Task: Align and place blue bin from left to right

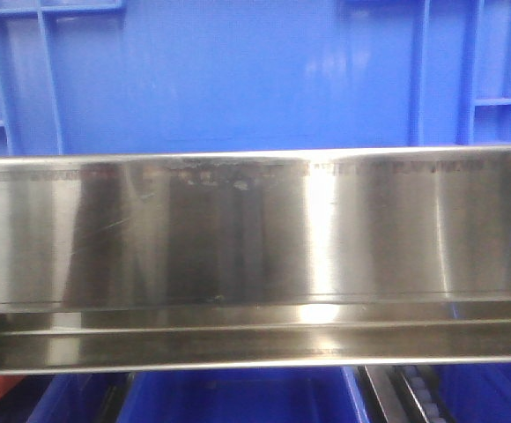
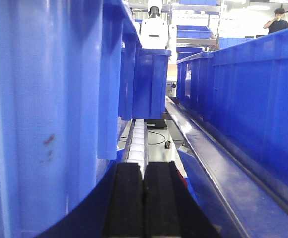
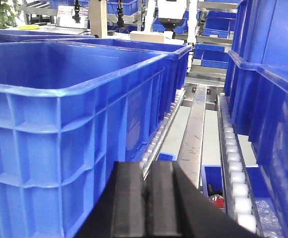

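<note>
Blue bin (image 1: 238, 79): I see a large bright-blue plastic crate, smooth flat middle wall, vertical ribs towards both corners, standing directly behind a shiny steel rail (image 1: 255, 256). Left gripper (image 2: 143, 203): black pads pressed together, empty, low between crates. Right gripper (image 3: 148, 203): pads together, empty, beside a roller track (image 3: 236, 173).

Bright overhead light; glare streaks on steel rail (image 1: 255, 238); front view soft.
</note>
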